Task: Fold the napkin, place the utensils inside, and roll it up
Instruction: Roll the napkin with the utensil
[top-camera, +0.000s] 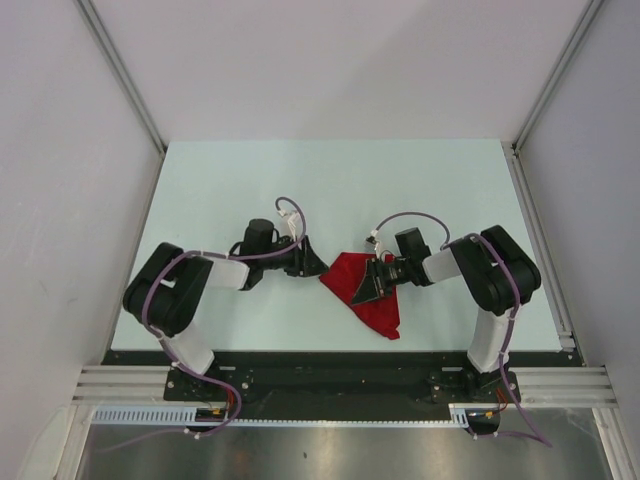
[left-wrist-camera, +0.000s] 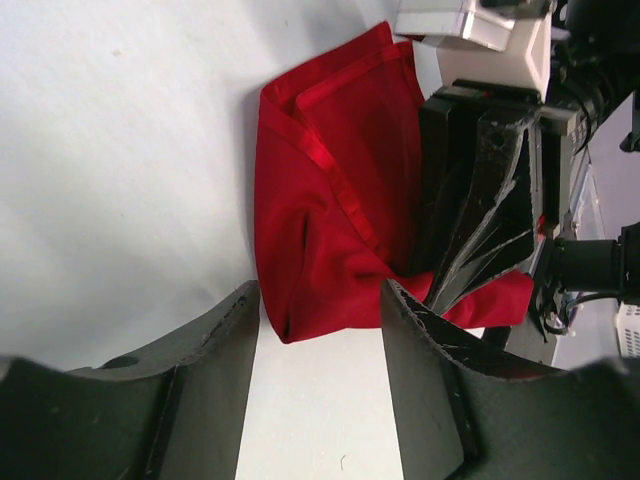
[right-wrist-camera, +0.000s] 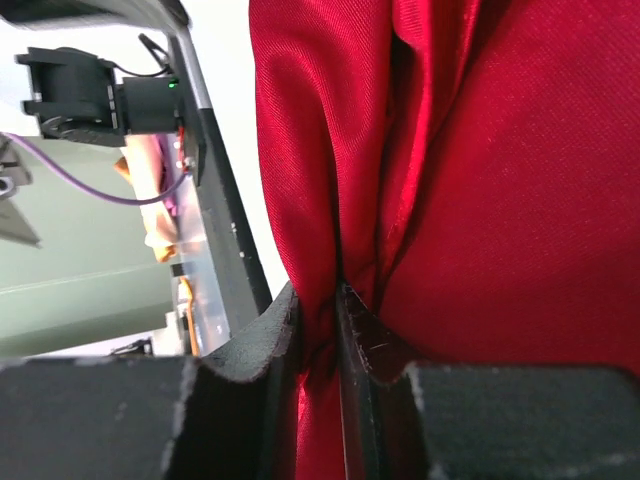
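Napkin (top-camera: 368, 295): a red cloth lying bunched on the table (top-camera: 250, 180), right of centre and toward the near edge. From above it forms a rough triangle with one corner pointing near-right.
Napkin surface: several layers overlap. A hemmed edge runs across the top layer, and creases draw in toward the right gripper.
Right gripper (right-wrist-camera: 318, 310): clamped on a raised fold of the napkin. The two fingers nearly meet, with red cloth pinched between them and spilling out on both sides.
Left gripper (left-wrist-camera: 320, 300): jaws stand apart and hold nothing. The napkin's left corner lies at the mouth of the gap, just beyond the fingertips. Whether either finger touches the cloth cannot be told.
Arms: both reach inward from their bases, and the two grippers face each other across the left part of the napkin, close together.
Table: pale and plain, and the napkin rests directly on it.
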